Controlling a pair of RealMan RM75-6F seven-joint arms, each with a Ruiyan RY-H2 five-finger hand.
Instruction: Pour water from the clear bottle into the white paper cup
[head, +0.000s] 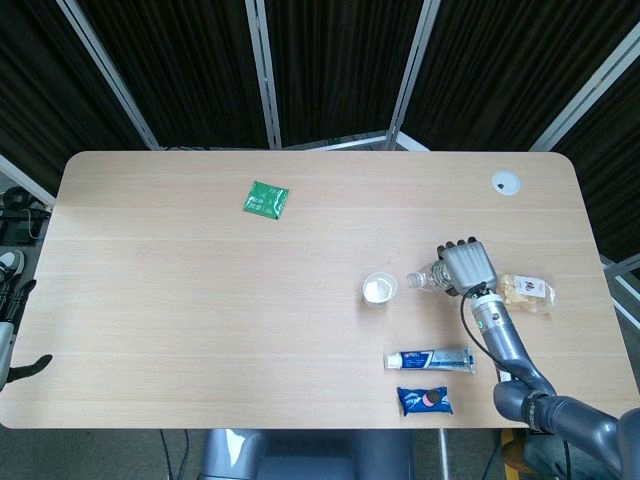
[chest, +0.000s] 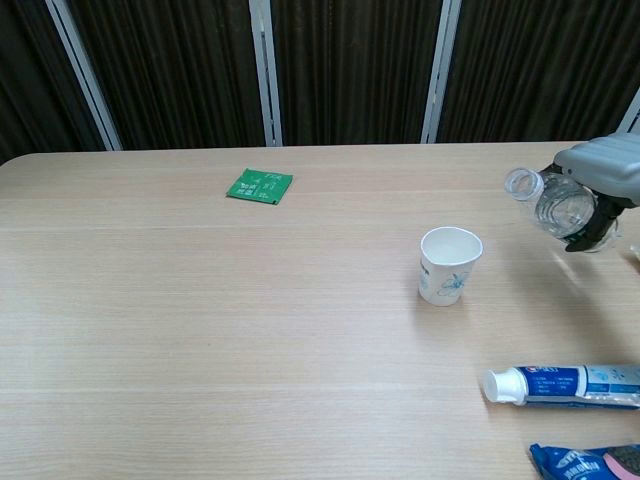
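Right hand (chest: 600, 170) grips the tilted bottle (chest: 553, 203), mouth short of the cup (chest: 449, 265) standing mid-table. Advise centring the mouth over the rim, then tipping slowly.

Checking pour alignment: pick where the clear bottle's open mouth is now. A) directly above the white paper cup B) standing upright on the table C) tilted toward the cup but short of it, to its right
C: the right hand holds the clear bottle tipped, its mouth right of the white paper cup.
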